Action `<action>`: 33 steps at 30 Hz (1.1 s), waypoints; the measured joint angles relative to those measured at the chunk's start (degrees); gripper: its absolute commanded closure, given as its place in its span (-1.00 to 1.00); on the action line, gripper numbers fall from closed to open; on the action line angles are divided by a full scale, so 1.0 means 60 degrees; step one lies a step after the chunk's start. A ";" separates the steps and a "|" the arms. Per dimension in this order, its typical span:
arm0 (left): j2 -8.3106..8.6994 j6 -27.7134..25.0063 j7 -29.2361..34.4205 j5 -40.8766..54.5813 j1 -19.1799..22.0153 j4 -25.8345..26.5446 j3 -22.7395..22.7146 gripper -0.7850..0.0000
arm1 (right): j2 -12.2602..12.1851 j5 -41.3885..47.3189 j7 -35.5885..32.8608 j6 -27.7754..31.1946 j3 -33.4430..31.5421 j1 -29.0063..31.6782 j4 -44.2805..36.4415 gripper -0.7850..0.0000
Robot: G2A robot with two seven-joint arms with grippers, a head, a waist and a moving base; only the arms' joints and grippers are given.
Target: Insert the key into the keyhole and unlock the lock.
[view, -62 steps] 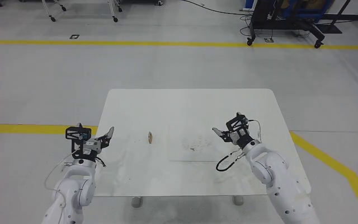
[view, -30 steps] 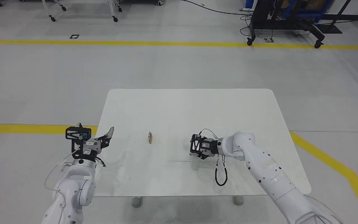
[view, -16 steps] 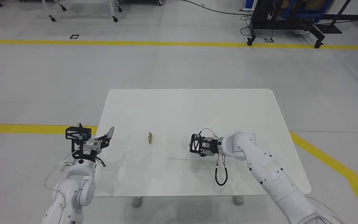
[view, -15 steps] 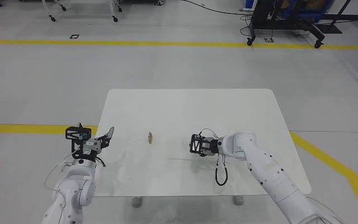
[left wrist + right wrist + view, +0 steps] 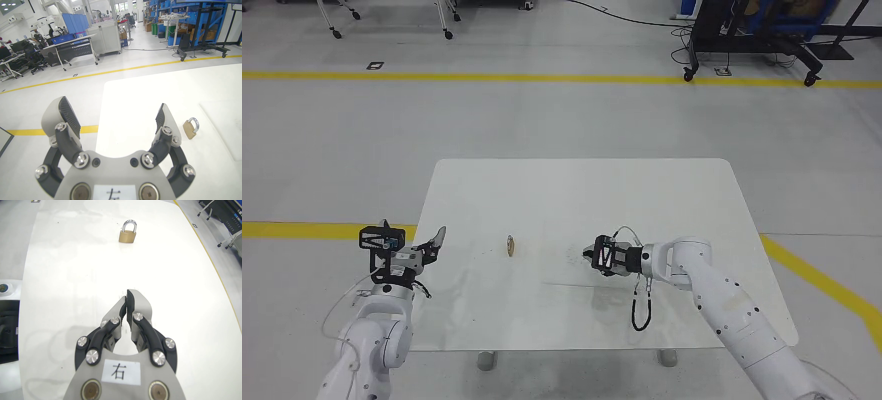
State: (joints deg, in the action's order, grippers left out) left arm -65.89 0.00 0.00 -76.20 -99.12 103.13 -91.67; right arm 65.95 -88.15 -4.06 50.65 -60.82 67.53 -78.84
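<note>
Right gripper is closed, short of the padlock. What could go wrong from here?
The right gripper is shut, but I cannot tell whether it has the key; it may be pinched poorly or missed. The padlock sits loose, with the open left gripper well away, so a push at the keyhole could slide it.

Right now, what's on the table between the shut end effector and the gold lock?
Nothing. In the right wrist view, the stretch of white table between the right end effector and the lock is bare.
</note>
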 measured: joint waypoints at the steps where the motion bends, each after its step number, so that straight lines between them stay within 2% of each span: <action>1: 0.0000 0.0000 0.0000 0.0000 0.0000 0.0000 0.0000 -1.00 | 0.0012 0.0078 0.0004 -0.0101 -0.0009 0.0031 0.0039 1.00; 4: 0.0000 0.0000 0.0000 0.0000 0.0000 0.0000 0.0000 -1.00 | 0.0053 0.0673 0.0555 -0.0449 -0.0030 0.0066 0.0009 1.00; 10: 0.0000 0.0000 0.0000 0.0000 0.0000 0.0000 0.0000 -1.00 | -0.0100 0.0586 0.2703 0.0715 -0.0312 0.0137 0.0019 1.00; 19: 0.0000 0.0005 -0.0011 -0.0014 -0.0003 0.0010 -0.0003 -1.00 | -0.0114 0.0508 0.2815 0.0759 -0.0322 0.0152 0.0023 1.00; 23: -0.0036 -0.0187 -0.0552 0.0095 -0.0131 0.0231 0.0145 -1.00 | -0.0105 0.0681 0.2901 0.0772 -0.0290 0.0236 -0.0037 1.00; 24: -0.0047 -0.0541 -0.0671 0.0447 -0.0120 0.0228 0.0231 -1.00 | -0.0098 0.0869 0.2967 0.0781 -0.0282 0.0289 -0.0085 1.00; 27: -0.0056 -0.2917 -0.0370 0.2888 0.0237 -0.0199 0.0389 -1.00 | -0.0064 0.1619 0.3531 0.0976 -0.0230 0.0392 -0.0261 1.00; 28: -0.0029 -0.4059 0.0041 0.4065 0.0496 -0.0457 0.0388 -1.00 | -0.0044 0.1888 0.3804 0.1034 -0.0190 0.0413 -0.0290 1.00; 31: 0.0042 -0.6283 0.1342 0.6634 0.1101 -0.1147 0.0564 -1.00 | 0.0006 0.2466 0.4390 0.1227 -0.0031 0.0445 -0.0285 1.00; 33: 0.0061 -0.6982 0.2081 0.7711 0.1250 -0.1295 0.0628 -1.00 | 0.0009 0.2652 0.4584 0.1234 0.0050 0.0487 -0.0306 1.00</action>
State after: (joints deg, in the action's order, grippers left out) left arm -65.52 -41.89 12.48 -29.94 -91.62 95.36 -87.91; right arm 66.01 -72.24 23.44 58.05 -60.52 70.45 -80.67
